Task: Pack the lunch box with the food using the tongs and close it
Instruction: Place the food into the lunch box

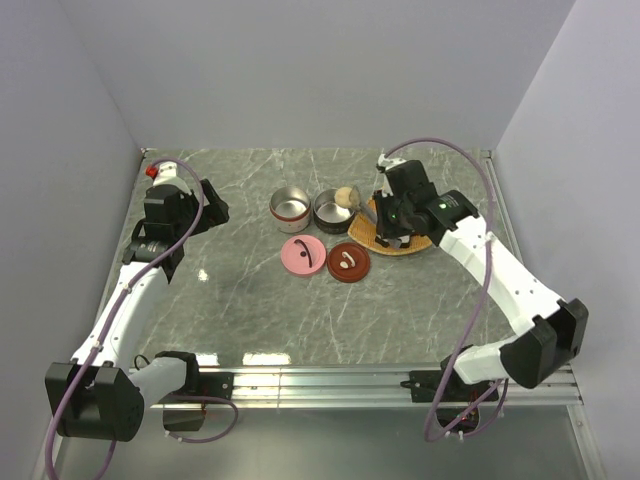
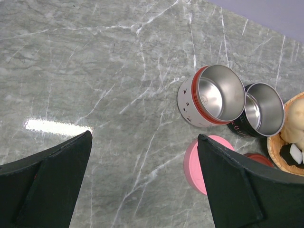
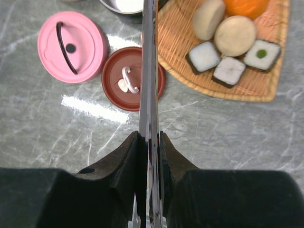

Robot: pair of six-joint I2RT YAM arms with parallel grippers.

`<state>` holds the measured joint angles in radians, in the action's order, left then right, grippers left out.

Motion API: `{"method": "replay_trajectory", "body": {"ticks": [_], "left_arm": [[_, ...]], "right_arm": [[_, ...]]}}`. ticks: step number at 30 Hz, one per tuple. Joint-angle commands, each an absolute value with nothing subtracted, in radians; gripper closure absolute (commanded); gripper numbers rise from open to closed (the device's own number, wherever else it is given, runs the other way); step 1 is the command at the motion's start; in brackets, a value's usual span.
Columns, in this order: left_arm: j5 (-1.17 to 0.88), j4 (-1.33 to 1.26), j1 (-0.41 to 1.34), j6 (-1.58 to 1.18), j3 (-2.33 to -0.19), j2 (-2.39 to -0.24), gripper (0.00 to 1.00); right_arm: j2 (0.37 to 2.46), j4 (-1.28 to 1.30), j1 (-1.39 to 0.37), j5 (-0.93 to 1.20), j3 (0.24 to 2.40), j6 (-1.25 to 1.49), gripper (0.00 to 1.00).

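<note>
The right gripper (image 3: 149,141) grasped the tongs (image 3: 149,71) just beside the woven tray (image 3: 175,58); the left gripper (image 2: 145,140) stood released, well apart from that tray.

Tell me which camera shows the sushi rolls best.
The right wrist view: three sushi rolls lie unobstructed on the woven tray. The left wrist view catches only a cropped glimpse at its right edge; in the top view the right arm hides them.
</note>
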<state>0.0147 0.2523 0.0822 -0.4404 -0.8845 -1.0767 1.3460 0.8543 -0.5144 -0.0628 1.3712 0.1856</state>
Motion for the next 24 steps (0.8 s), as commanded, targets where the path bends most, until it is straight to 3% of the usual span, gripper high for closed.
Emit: {"method": "replay_trajectory", "body": {"ticks": [1, 20, 24], "left_arm": [[-0.003, 0.225, 0.086, -0.448, -0.887, -1.051, 0.01], [0.034, 0.23, 0.086, -0.449, -0.884, -1.051, 0.01], [0.051, 0.236, 0.086, -0.446, -0.884, -1.049, 0.0]], "right_arm": [[1.377, 0.848, -0.538, -0.057, 1.427, 0.178, 0.88], [1.632, 0.836, -0.71, -0.04, 1.664, 0.186, 0.88], [1.67, 0.838, -0.722, -0.058, 1.71, 0.183, 0.83]]}}
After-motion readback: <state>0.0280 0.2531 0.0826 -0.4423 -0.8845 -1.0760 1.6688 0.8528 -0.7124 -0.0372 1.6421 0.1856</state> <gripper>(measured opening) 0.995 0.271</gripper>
